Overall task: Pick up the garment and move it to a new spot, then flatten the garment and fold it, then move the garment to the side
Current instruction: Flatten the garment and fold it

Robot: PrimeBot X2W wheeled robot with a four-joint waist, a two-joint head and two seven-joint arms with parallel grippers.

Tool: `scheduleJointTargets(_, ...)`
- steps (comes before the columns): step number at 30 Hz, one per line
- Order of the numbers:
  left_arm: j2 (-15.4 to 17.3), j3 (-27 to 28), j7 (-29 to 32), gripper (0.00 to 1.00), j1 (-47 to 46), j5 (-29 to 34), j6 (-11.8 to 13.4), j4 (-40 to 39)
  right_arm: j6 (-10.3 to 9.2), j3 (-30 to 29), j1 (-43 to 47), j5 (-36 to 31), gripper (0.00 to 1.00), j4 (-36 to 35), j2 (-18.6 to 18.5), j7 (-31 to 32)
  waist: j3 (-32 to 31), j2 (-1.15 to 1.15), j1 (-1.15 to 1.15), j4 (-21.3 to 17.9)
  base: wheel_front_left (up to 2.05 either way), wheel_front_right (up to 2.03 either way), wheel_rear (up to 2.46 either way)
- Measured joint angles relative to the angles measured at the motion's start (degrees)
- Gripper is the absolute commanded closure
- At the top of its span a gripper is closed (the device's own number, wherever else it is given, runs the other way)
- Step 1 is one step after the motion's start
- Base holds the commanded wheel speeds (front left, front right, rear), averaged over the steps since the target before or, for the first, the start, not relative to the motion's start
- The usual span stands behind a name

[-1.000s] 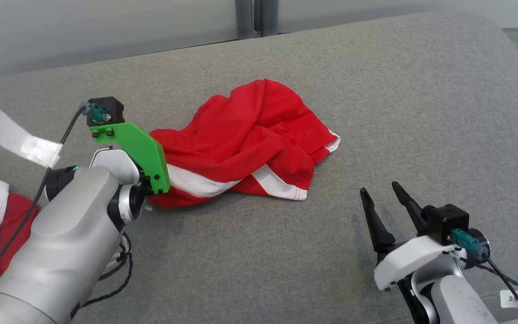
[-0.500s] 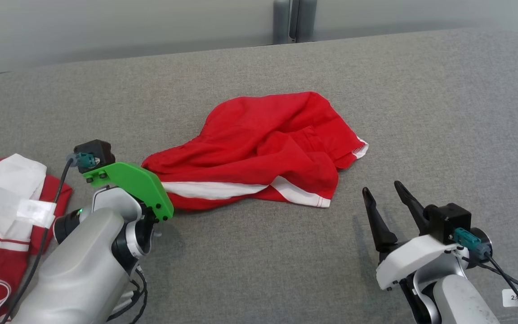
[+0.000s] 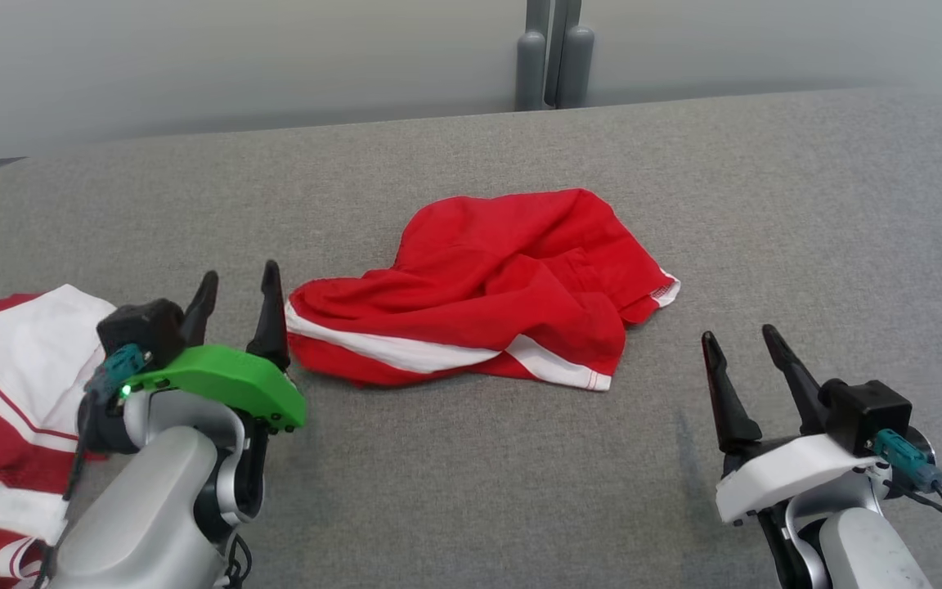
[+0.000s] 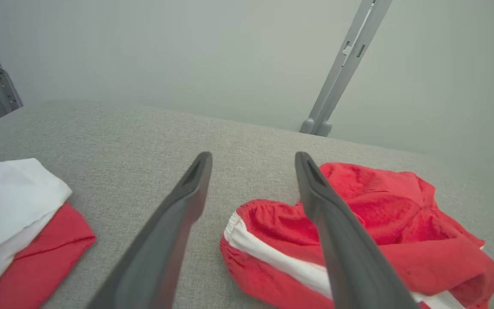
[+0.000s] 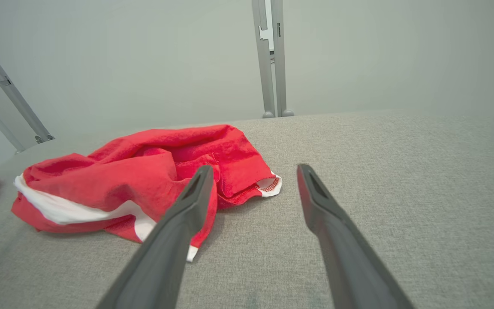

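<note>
The garment is a pair of red shorts with a white stripe, lying crumpled in a heap on the middle of the grey surface. It also shows in the left wrist view as the garment and in the right wrist view as the garment. My left gripper stands open just left of the heap's waistband end, holding nothing. Its open jaws show grey cloth between them. My right gripper is open too, apart from the shorts at the lower right, as seen again at my right gripper.
A pile of red and white clothing lies at the left edge beside my left arm, also seen as clothing. A grey post stands behind the surface's far edge. The surface's corners are rounded.
My left gripper has let go of the shorts' waistband end, opened, and now points forward beside the heap. The head camera has shifted, so the whole scene sits lower and further right.
</note>
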Motion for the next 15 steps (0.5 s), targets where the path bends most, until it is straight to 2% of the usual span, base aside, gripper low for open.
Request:
scheduleJointTargets(4, -1.79, 11.25, -0.40, 0.00, 6.23, 9.38, -1.57, -8.32, 0.00, -0.69, 0.53, 0.56, 0.00, -0.54, -0.05, -1.15, -0.64, 0.00, 0.00, 0.58, 0.00, 0.00, 0.00)
scheduleJointTargets(7, -4.56, 17.96, -0.40, 0.00, 13.40, 15.79, -3.00, -13.43, 0.00, -1.18, 0.81, 0.16, 0.00, -0.40, -0.02, -1.23, -1.21, 0.00, 0.00, 0.94, 0.00, 0.00, 0.00)
scheduleJointTargets(12, -7.86, 23.48, -0.40, 0.00, 22.47, 23.85, -5.56, -16.62, 0.00, -1.21, 1.31, -0.68, 0.00, 0.26, -0.01, -1.31, -2.81, 0.00, 0.00, 1.27, 0.00, 0.00, 0.00)
scheduleJointTargets(15, -8.62, 25.06, -0.40, 0.00, 26.03, 28.91, -6.67, -17.95, 0.00, -0.69, 1.88, -1.89, 0.00, 0.52, -0.07, -1.89, -3.91, 0.00, 0.00, 1.53, 0.00, 0.00, 0.00)
